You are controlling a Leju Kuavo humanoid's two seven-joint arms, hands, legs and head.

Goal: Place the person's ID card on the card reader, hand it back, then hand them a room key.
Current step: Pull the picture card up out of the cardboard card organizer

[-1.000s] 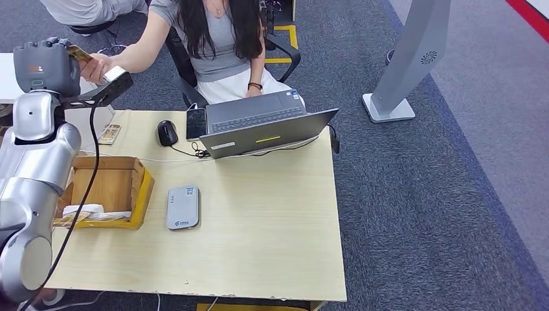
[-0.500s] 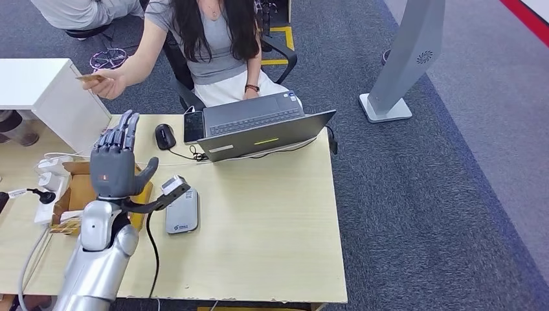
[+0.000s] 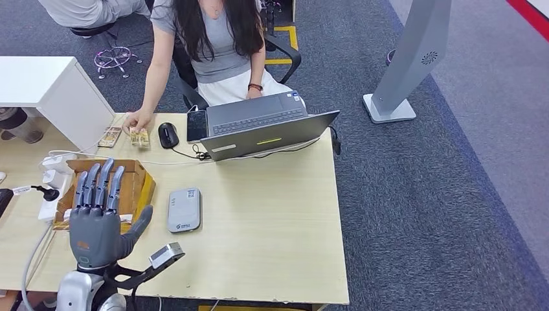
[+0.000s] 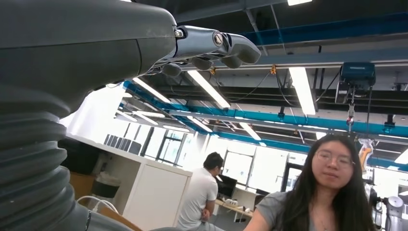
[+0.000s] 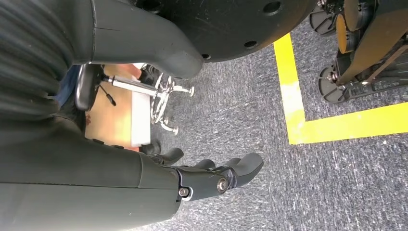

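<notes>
My left hand (image 3: 97, 220) is held up over the table's near left corner, fingers spread and straight, holding nothing; the left wrist view has its fingers (image 4: 211, 45) against the ceiling. The grey-white card reader (image 3: 183, 209) lies flat to its right with nothing on it. The seated person's hand (image 3: 134, 120) presses a card (image 3: 138, 137) onto the table beside the mouse (image 3: 167, 133). Another card (image 3: 110, 136) lies just left of it. Further cards lie in the wooden box (image 3: 141, 188). My right hand (image 5: 211, 175) hangs above the carpet, fingers loosely extended and empty.
An open laptop (image 3: 265, 126) and a phone (image 3: 196, 124) stand at the table's far edge before the person. A power strip with cables (image 3: 48, 191) lies left of the box, and a white cabinet (image 3: 45, 87) stands at the far left. A grey stand (image 3: 404, 65) is on the carpet.
My left arm has come down from beside the person's raised hand to the near left table edge. The person kept the card and lowered it onto the table by the mouse.
</notes>
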